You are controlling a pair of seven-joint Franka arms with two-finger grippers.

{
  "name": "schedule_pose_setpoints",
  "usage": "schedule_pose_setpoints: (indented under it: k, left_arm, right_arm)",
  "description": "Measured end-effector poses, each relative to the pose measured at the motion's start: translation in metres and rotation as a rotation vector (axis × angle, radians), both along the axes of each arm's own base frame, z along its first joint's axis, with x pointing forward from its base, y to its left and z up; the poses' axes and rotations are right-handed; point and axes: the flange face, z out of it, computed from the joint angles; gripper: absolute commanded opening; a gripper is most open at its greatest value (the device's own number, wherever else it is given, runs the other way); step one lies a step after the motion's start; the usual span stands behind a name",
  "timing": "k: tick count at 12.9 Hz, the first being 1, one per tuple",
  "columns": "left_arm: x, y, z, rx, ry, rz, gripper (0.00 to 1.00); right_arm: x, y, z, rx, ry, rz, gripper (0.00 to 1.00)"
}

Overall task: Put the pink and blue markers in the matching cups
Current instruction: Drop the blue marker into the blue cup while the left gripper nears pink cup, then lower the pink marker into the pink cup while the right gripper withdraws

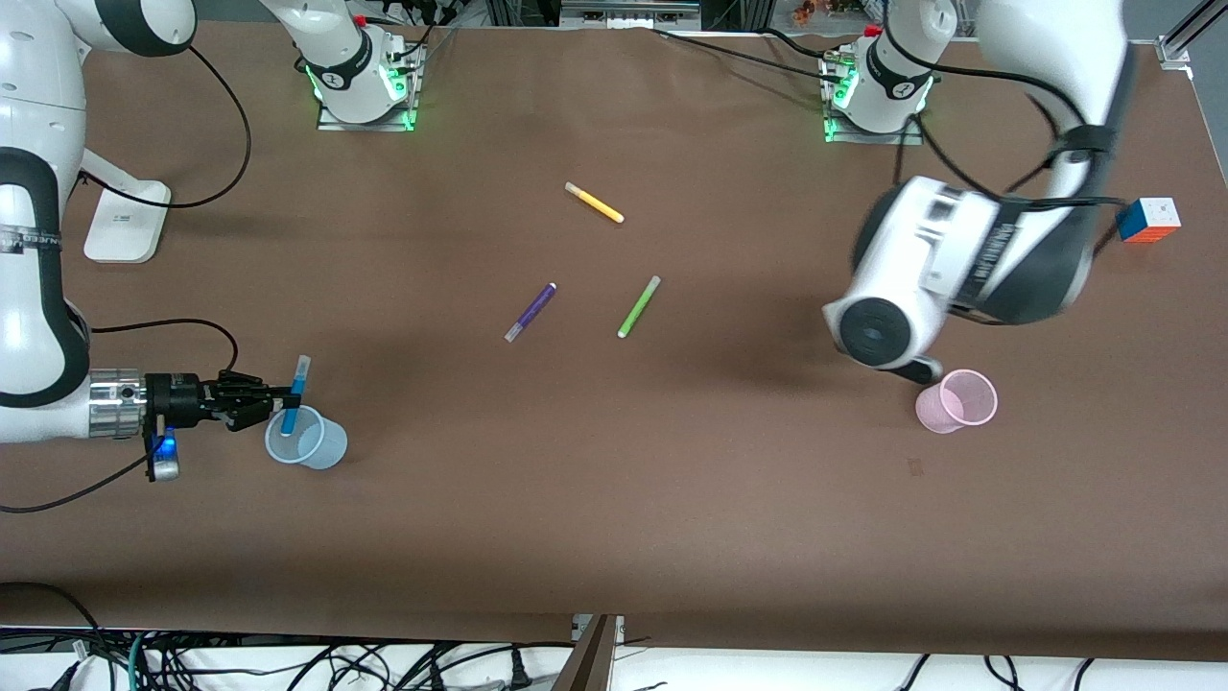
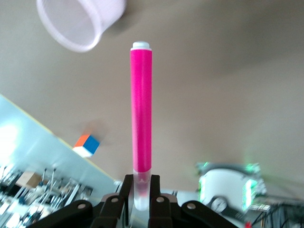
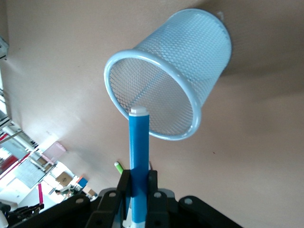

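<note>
Both markers gripped, only the blue one over its cup.

In the front view the left gripper [image 2: 138, 199] is hidden under its own wrist; it is clenched on the pink marker [image 2: 141, 109] beside the pink cup [image 1: 956, 400]. The right gripper [image 1: 280, 400], arm reaching level, grasps the blue marker [image 1: 295, 394], tip over the blue cup [image 1: 307, 440].

A brown-covered bench [image 1: 614, 537] fills the frame; tangled black cables [image 1: 317, 667] run along the bottom edge over a pale floor.
</note>
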Motion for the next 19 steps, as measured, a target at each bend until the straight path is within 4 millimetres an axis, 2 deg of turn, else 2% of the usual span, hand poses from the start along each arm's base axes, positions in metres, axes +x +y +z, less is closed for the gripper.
schedule_pose_setpoints:
  k: [1,2,3,4,5,6,9,11,12,13,14,16,19]
  left_arm:
    - [0.002,0.02,0.007,0.031,0.029,-0.024,0.0]
    - [0.005,0.033,0.013,0.059,0.055,-0.063,0.0]
    - [0.007,0.042,0.016,0.085,0.077,-0.101,0.0]
    - [0.01,0.049,0.017,0.117,0.092,-0.137,0.0]
    - [0.013,0.054,0.01,0.152,0.11,-0.163,0.0]
    - [0.016,0.057,-0.003,0.177,0.133,-0.182,0.0]
    - [0.028,0.061,-0.059,0.26,0.204,-0.281,0.0]
    - [0.032,0.056,-0.082,0.273,0.262,-0.362,0.0]
    - [0.032,0.053,-0.087,0.272,0.269,-0.377,0.0]
    - [0.034,0.05,-0.087,0.274,0.256,-0.397,0.0]
    - [0.039,0.047,-0.087,0.279,0.236,-0.427,0.0]
    - [0.043,0.047,-0.092,0.284,0.229,-0.461,0.0]
    - [0.046,0.057,-0.124,0.312,0.262,-0.494,0.0]
  right_arm:
    - [0.0,-0.004,-0.005,0.019,-0.003,-0.01,0.18]
    - [-0.001,-0.009,-0.01,0.031,-0.005,-0.018,0.41]
    - [-0.002,-0.014,-0.012,0.035,-0.007,-0.023,0.57]
    - [-0.003,-0.017,-0.013,0.037,-0.008,-0.027,0.63]
    - [-0.003,-0.017,-0.012,0.037,-0.009,-0.028,0.63]
    - [-0.002,-0.017,-0.012,0.038,-0.01,-0.027,0.63]
    - [-0.001,-0.016,-0.009,0.04,-0.015,-0.025,0.63]
    - [0.001,-0.013,0.003,0.05,-0.022,-0.007,0.68]
    - [0.004,-0.013,0.018,0.052,-0.034,0.011,0.74]
    - [0.006,-0.013,0.04,0.038,-0.048,0.034,0.8]
    - [0.007,-0.014,0.067,-0.004,-0.061,0.064,0.82]
    - [0.0,-0.006,0.139,-0.137,-0.105,0.153,0.82]
    - [-0.036,0.039,0.25,-0.386,-0.119,0.326,0.85]
